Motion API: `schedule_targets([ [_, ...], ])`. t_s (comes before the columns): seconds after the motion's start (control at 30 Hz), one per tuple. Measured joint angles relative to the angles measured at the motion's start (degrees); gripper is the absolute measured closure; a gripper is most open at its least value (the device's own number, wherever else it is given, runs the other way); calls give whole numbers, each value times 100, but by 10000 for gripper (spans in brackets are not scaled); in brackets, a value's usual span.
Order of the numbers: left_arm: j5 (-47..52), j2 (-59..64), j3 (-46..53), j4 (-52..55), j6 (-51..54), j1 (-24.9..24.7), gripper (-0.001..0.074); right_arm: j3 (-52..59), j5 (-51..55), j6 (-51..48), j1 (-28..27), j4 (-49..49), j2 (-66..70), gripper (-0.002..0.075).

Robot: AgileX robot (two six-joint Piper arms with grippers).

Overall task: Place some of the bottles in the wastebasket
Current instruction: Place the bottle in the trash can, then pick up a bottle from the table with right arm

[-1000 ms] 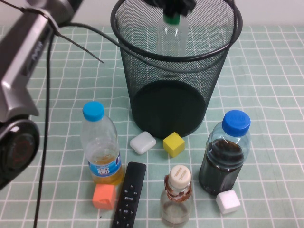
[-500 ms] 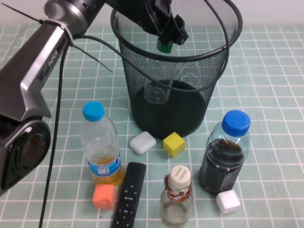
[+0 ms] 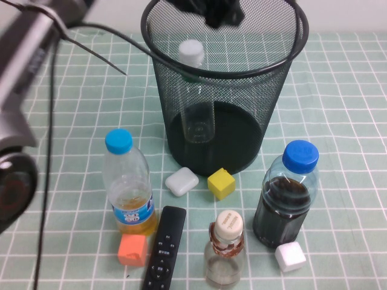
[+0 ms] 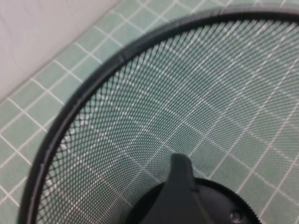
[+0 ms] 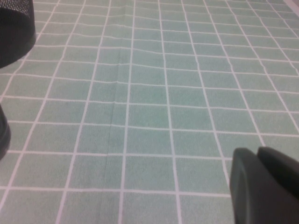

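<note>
The black wire-mesh wastebasket (image 3: 158, 72) stands at the back middle of the table. The slim clear bottle (image 3: 195, 96) with its white cap rests free inside it, standing on its floor. My left gripper (image 3: 221, 13) hovers above the basket's mouth, open and empty; its wrist view looks down into the basket (image 4: 88, 79). The small squat bottle with the beige cap (image 3: 225, 249) stands at the front middle. My right gripper (image 5: 261, 161) is shut and empty low over the mat, out of the high view.
A light-blue-capped bottle of yellow liquid (image 3: 128, 184) stands front left and a blue-capped bottle of dark liquid (image 3: 290, 196) front right. A black remote (image 3: 164, 248), an orange cube (image 3: 132, 249), a white case (image 3: 181, 181), a yellow cube (image 3: 221, 183) and a white cube (image 3: 290, 257) lie around them.
My left gripper lowered the slim bottle into the wastebasket, let it go and rose. The bottle now rests inside the basket. The other things have not moved.
</note>
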Motion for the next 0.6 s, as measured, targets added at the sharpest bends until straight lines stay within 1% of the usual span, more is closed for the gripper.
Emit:
schedule_targets([
  [0.1,65,-496,0,0,-207,0,310,0,0,0,0,0,0,734],
  [0.13,113,-673,0,0,-236,0,349,0,0,0,0,0,0,734],
  [0.2,230,-994,0,0,-251,0,437,0,0,0,0,0,0,734],
  [0.3,403,-1492,0,0,-238,0,613,0,0,0,0,0,0,734],
  [0.37,511,-1848,0,40,-229,0,685,0,0,0,0,0,0,734],
  [0.47,703,-2366,0,249,-216,0,722,0,0,0,0,0,0,734],
  [0.6,819,-3186,207,653,-227,0,734,0,0,0,0,0,0,734],
])
